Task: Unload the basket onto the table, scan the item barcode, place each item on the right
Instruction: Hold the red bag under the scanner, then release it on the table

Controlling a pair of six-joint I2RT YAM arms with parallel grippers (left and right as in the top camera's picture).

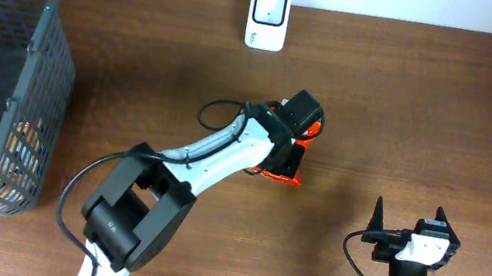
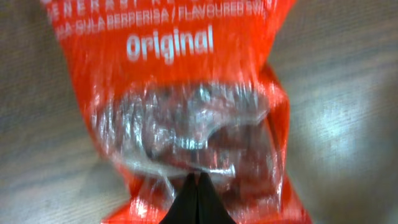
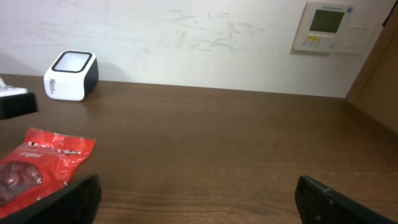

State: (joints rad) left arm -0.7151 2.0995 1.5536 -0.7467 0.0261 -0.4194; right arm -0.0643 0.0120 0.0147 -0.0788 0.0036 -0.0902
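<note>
The white scanner (image 1: 267,17) stands at the far edge of the brown table (image 1: 434,110), and everything else is placed from it. The red snack packet (image 2: 186,81) lies flat on the wood some way nearer the robot than the scanner and slightly to its right, well apart from it. Its printed front, with the word "Original", faces up. The left gripper (image 2: 198,198) sits over the packet's near end with its 2 fingers pressed together. In the left wrist view the tips meet on the crinkled clear film, so it appears to be pinching the packet rather than closing on air. The right gripper (image 1: 407,219) is parked far from the scanner on the robot's right, its jaws spread wide and holding nothing. A dark mesh basket (image 1: 38,51) with other packets inside stands well to the left of the scanner. The step in hand looks like the pickup, with the grasp made and the packet not yet raised. No barcode shows on the visible face, so it is probably on the underside. The next move is to open the left gripper and close it again, then lift without the thin film slipping free, carry the packet to the scanner, and turn it so the barcode side faces the scanner's window.
</note>
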